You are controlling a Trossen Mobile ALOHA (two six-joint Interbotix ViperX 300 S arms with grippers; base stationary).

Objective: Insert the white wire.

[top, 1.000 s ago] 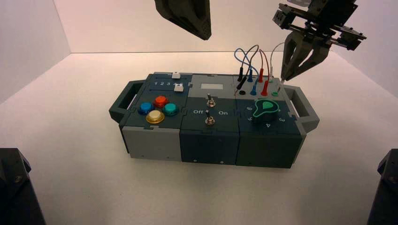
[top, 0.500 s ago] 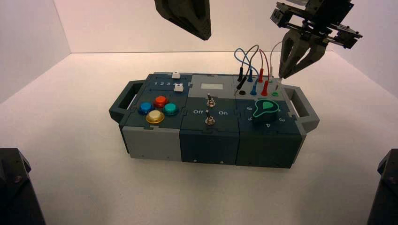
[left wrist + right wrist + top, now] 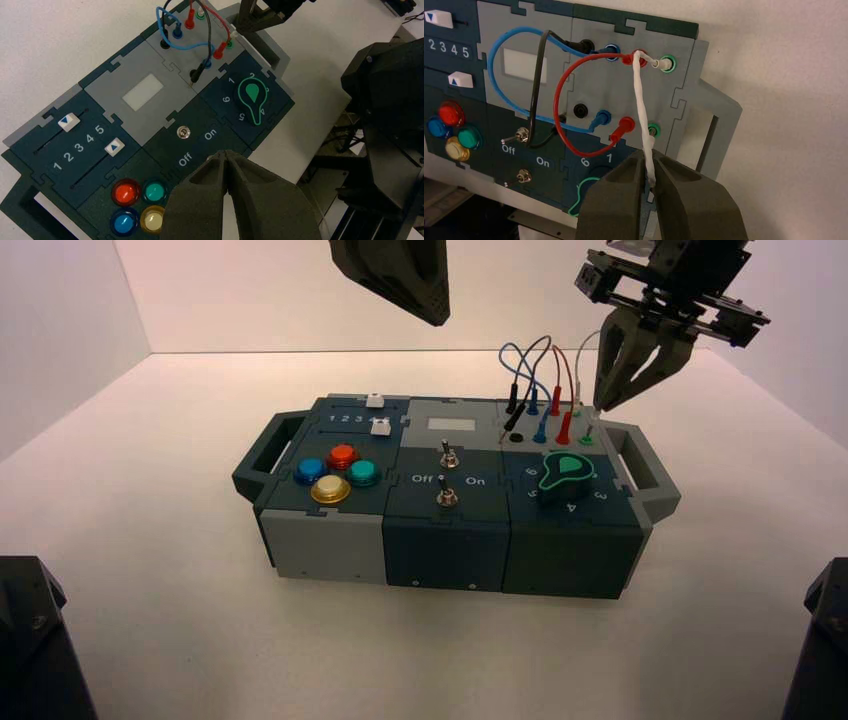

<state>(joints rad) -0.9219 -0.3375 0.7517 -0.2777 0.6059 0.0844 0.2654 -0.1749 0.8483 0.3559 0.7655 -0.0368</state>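
The left end effector [image 3: 224, 153] is held over the near side of the box [image 3: 445, 540], its fingers pressed together with nothing between them. On the box's far right section, the black wire [image 3: 538, 75], the blue wire [image 3: 499, 90] and the red wire [image 3: 557, 100] are seen looping. The white wire [image 3: 639, 95] is plugged at one end into the farther green-ringed socket [image 3: 669, 63]; its other plug is pinched by the right end effector [image 3: 651, 156], with the pin at the nearer green-ringed socket [image 3: 654, 130].
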